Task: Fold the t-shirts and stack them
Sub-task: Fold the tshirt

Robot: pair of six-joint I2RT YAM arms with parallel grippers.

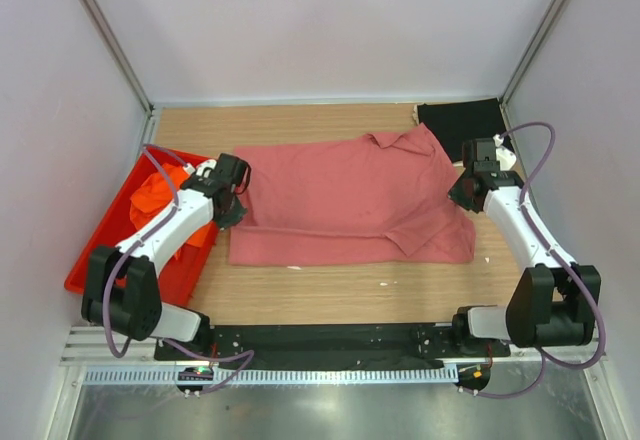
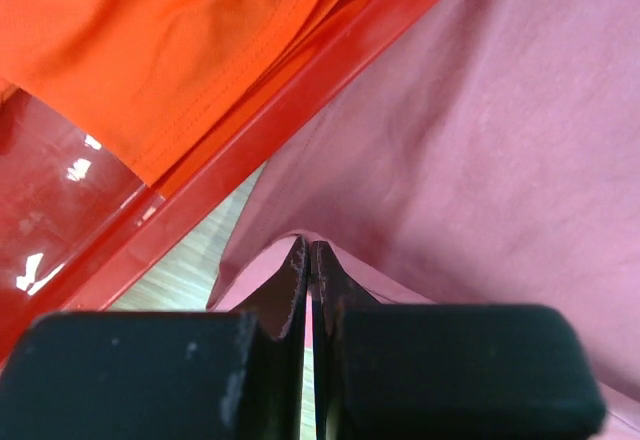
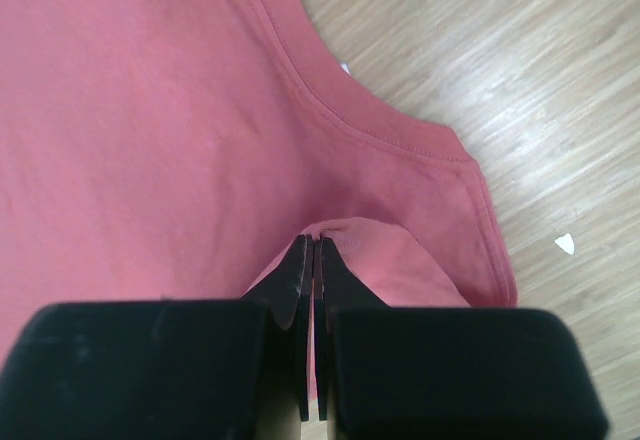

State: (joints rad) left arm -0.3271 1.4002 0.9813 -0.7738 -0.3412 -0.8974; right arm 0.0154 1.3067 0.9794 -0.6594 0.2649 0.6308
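Note:
The dusty rose-red t-shirt [image 1: 340, 200] lies spread across the middle of the table, partly folded. My left gripper [image 1: 236, 208] is shut on its left edge [image 2: 470, 140], next to the tray. My right gripper [image 1: 462, 192] is shut on its right edge by the collar [image 3: 150, 130]. The bright orange t-shirt [image 1: 160, 188] lies bunched in the red tray and also shows in the left wrist view [image 2: 150, 40]. The black t-shirt [image 1: 462, 120] lies folded at the back right corner.
The rigid red plastic tray [image 1: 100, 255] stands at the left table edge, its rim [image 2: 260, 135] right beside my left gripper. Enclosure walls stand close on the left, right and back. Bare wood [image 1: 340, 295] shows in front of the shirt.

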